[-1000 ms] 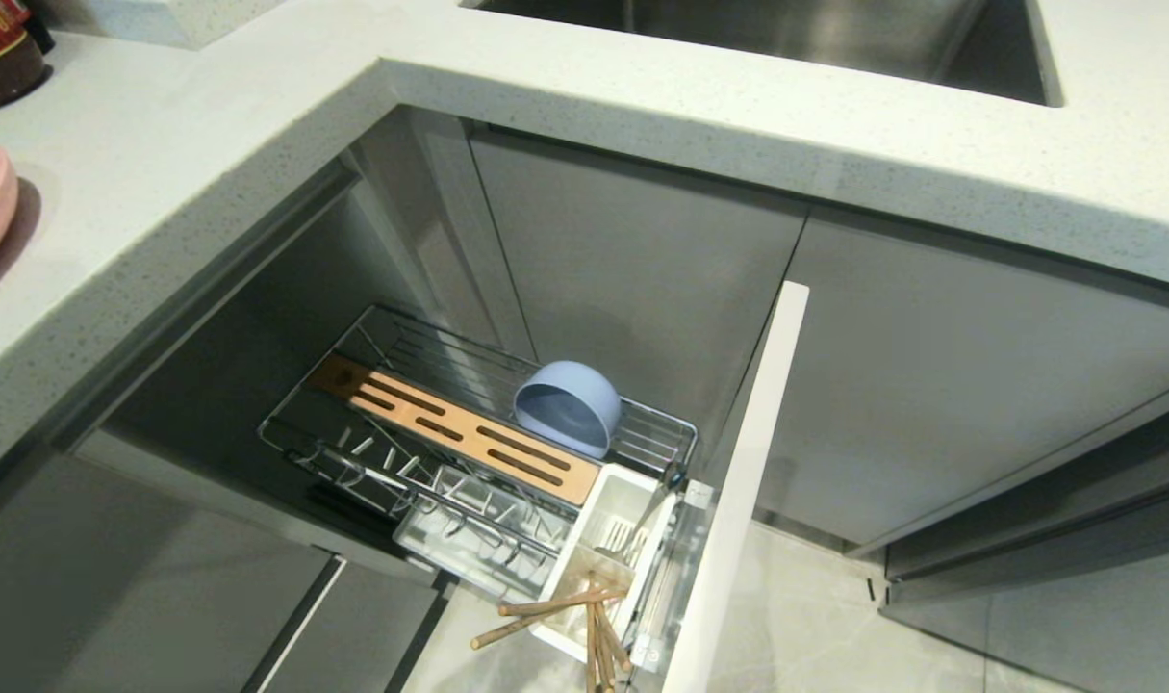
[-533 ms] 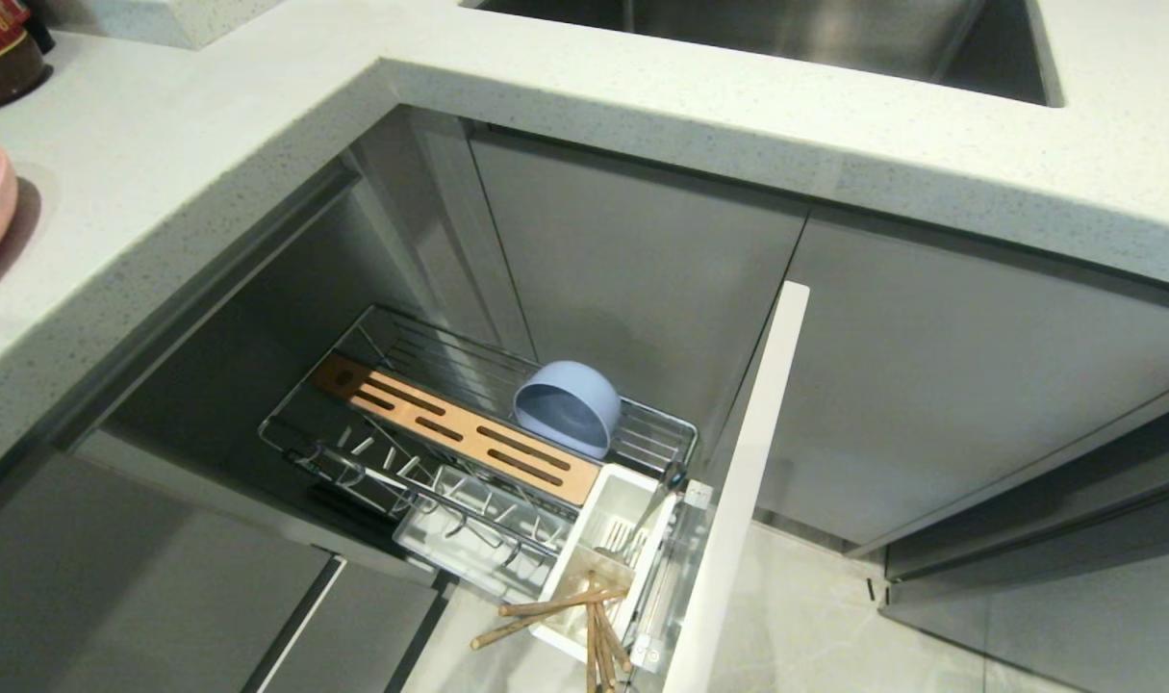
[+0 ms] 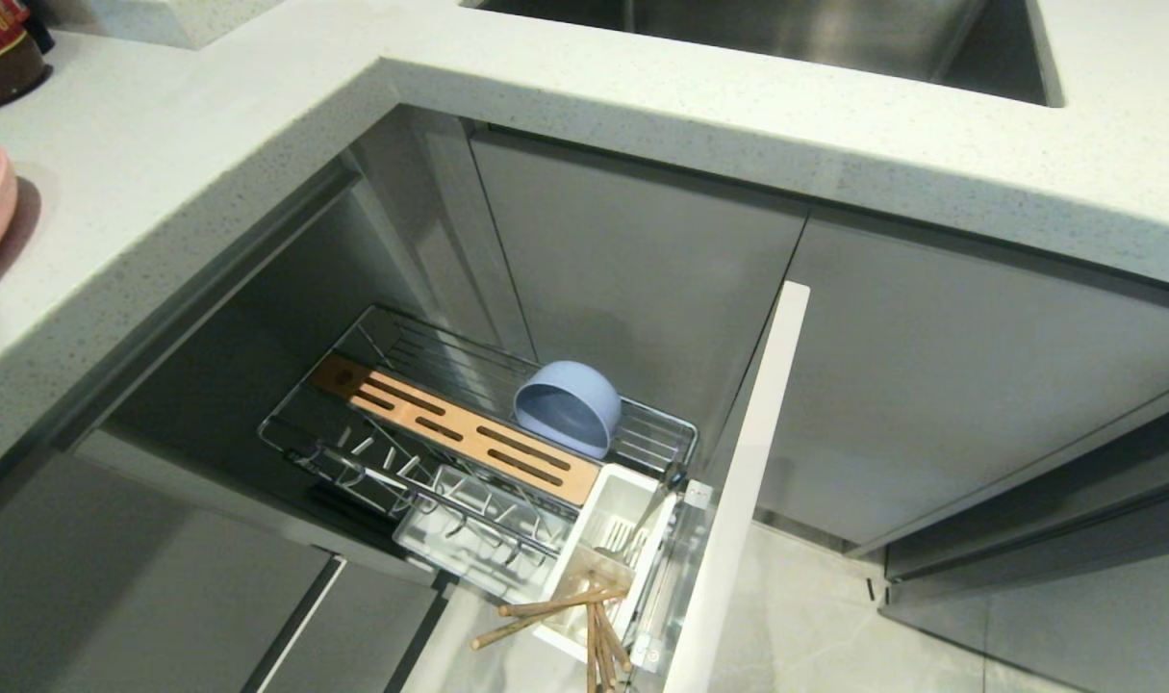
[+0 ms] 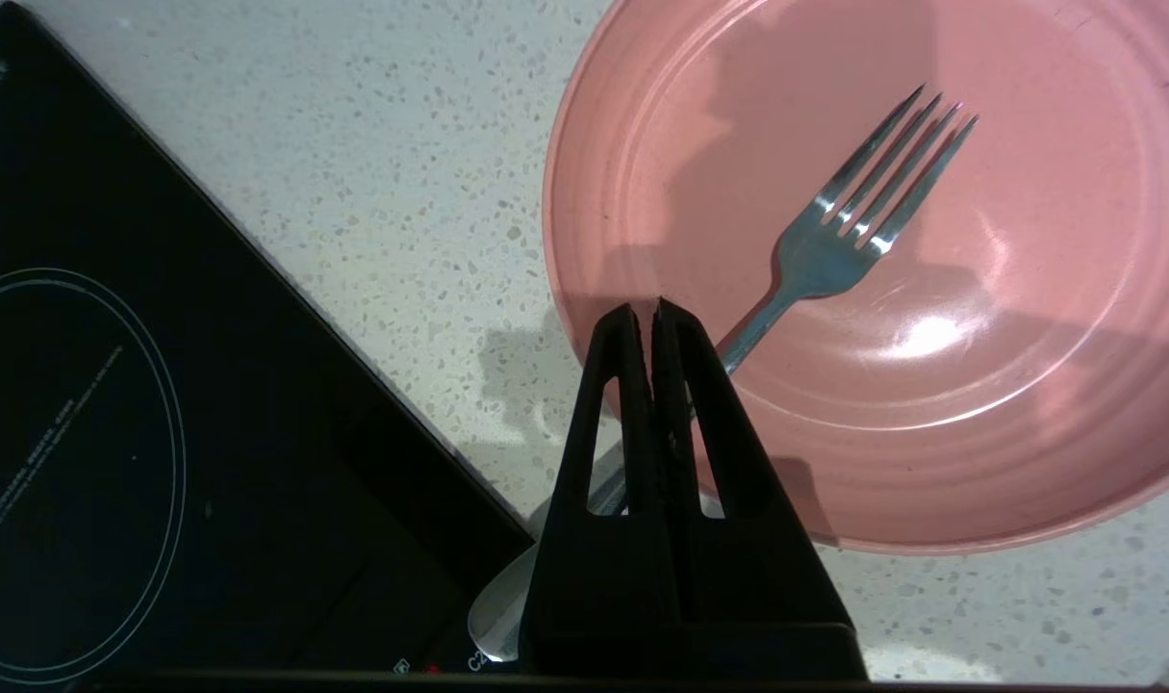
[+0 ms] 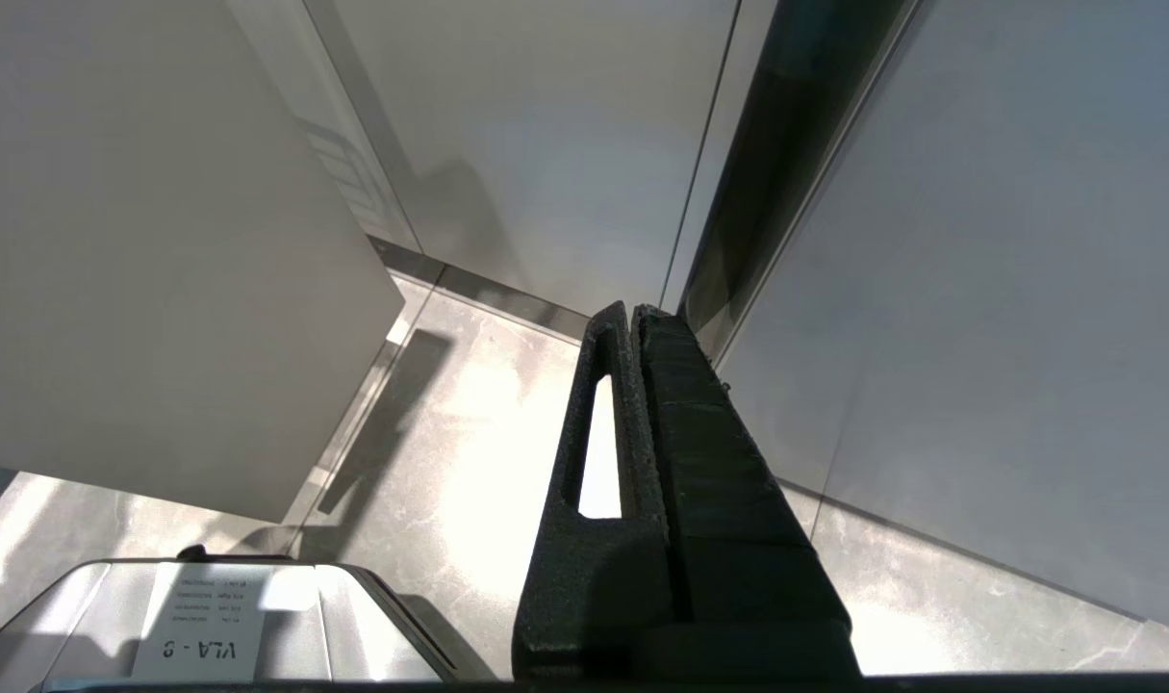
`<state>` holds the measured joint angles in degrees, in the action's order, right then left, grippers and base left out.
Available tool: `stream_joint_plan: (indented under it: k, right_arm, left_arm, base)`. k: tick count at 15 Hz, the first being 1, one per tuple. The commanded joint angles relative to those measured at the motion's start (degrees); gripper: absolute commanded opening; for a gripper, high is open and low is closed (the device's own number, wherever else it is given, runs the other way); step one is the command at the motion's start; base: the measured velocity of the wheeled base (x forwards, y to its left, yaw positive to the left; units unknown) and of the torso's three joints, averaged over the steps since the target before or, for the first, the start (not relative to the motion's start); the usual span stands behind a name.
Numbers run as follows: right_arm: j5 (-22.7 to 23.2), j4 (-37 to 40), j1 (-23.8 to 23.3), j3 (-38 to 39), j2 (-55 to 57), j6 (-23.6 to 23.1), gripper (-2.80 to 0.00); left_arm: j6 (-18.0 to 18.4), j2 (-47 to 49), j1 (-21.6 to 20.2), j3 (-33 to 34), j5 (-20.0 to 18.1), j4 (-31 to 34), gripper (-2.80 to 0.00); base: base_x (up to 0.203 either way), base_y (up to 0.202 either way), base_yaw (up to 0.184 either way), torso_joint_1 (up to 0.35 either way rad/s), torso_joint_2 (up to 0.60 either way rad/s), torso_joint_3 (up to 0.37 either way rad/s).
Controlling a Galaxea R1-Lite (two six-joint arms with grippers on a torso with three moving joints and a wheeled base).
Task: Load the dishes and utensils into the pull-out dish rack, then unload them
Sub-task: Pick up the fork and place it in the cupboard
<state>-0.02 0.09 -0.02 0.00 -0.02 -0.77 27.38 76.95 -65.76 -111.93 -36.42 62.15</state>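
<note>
Head view: the chrome wire pull-out dish rack (image 3: 469,452) stands drawn out below the speckled white bench (image 3: 209,164); the small round pale-blue plastic bowl (image 3: 567,406) lies tilted in it, and the light-brown wooden chopsticks (image 3: 565,616) stick out of its white plastic cutlery cup (image 3: 598,549).

Left wrist view: the left gripper (image 4: 655,313) has its fingers pinched together on the slim silver metal fork (image 4: 858,217), above the wide pink plastic plate (image 4: 930,404) resting on the bench, beside a black cooktop (image 4: 161,433).

Right wrist view: the right gripper (image 5: 632,313) hangs over the floor, its fingers pressed together and holding nothing
</note>
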Motion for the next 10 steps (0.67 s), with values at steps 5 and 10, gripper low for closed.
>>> stream_joint_plan:
  k: [5,10]
  right_arm:
    - [0.02,0.0,0.02,0.0,0.02,-0.02,-2.8]
    - [0.02,0.0,-0.02,0.0,0.02,-0.02,-2.8]
  left_arm:
    - [1.08,1.2,3.39,1.19,-4.4,3.31,-2.8]
    - [1.36,1.71,1.95,2.87,-6.29,6.27,-2.8]
  base:
    - [0.0,0.0,0.0,0.0,0.0,0.0]
    - [0.0,0.0,0.0,0.0,0.0,0.0]
